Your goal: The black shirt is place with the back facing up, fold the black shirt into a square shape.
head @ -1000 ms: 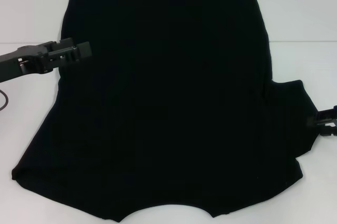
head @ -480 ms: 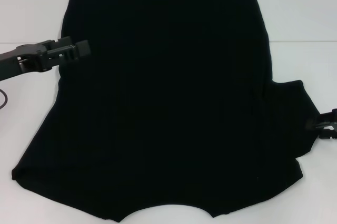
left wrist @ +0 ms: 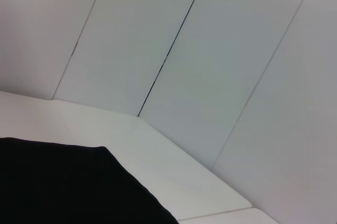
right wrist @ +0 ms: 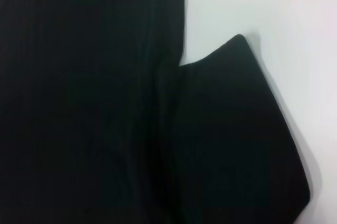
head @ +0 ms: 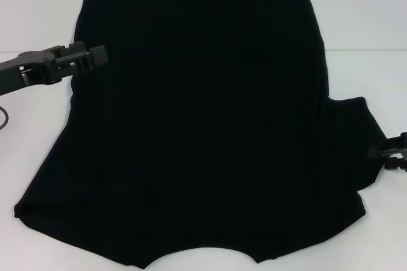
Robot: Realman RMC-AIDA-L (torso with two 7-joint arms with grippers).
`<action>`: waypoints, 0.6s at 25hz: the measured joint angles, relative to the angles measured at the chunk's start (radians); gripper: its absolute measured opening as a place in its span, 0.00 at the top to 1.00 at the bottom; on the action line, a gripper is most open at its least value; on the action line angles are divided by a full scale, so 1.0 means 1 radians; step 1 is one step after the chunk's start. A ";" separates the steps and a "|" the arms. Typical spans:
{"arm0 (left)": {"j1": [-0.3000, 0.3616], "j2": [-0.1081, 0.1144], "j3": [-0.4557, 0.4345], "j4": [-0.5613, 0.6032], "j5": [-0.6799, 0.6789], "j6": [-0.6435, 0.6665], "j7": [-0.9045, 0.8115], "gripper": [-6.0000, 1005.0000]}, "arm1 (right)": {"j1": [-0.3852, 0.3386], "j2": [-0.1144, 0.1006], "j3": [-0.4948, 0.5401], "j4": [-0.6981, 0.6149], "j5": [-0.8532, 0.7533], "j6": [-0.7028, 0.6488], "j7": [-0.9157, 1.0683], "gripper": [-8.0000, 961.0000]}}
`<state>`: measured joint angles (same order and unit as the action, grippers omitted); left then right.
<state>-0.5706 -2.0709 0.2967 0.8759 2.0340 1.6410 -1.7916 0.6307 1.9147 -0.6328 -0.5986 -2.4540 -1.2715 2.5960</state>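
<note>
The black shirt [head: 203, 112] lies spread flat on the white table [head: 369, 16], plain side up, with its hem far from me and its neckline at the near edge. One short sleeve [head: 350, 137] sticks out on the right. My left gripper [head: 98, 56] hovers over the shirt's left edge, near the far end. At the right border my right gripper [head: 389, 152] is open, over the sleeve's outer end and holding nothing. The right wrist view shows the shirt's body [right wrist: 79, 103] and that sleeve [right wrist: 237, 129]. A corner of the shirt [left wrist: 63, 182] shows in the left wrist view.
Bare white table surrounds the shirt on the left, right and far sides. A dark cable [head: 3, 121] loops at the left border. Pale wall panels [left wrist: 210, 50] rise behind the table in the left wrist view.
My left gripper has drifted slightly toward the far side. My right gripper has slid very slightly nearer. The shirt has not moved.
</note>
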 joint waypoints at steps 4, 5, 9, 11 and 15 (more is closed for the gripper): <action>0.000 0.000 0.002 0.000 0.000 0.000 0.000 0.22 | 0.005 0.008 0.001 0.003 0.000 0.017 -0.005 0.43; 0.000 0.000 0.001 0.000 0.000 0.000 0.000 0.22 | 0.006 0.010 0.001 0.003 0.000 0.023 -0.006 0.43; 0.000 0.000 0.000 0.000 0.000 0.000 0.000 0.22 | 0.014 0.021 0.002 0.004 0.002 0.047 -0.008 0.43; 0.001 0.000 -0.001 0.000 -0.002 0.000 0.000 0.22 | 0.020 0.027 0.002 0.004 0.004 0.059 -0.009 0.43; 0.003 0.000 -0.001 0.000 -0.009 -0.001 0.000 0.22 | 0.032 0.034 0.005 0.004 0.005 0.072 -0.011 0.43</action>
<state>-0.5674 -2.0708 0.2960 0.8759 2.0253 1.6402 -1.7916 0.6631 1.9488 -0.6275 -0.5948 -2.4495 -1.1997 2.5851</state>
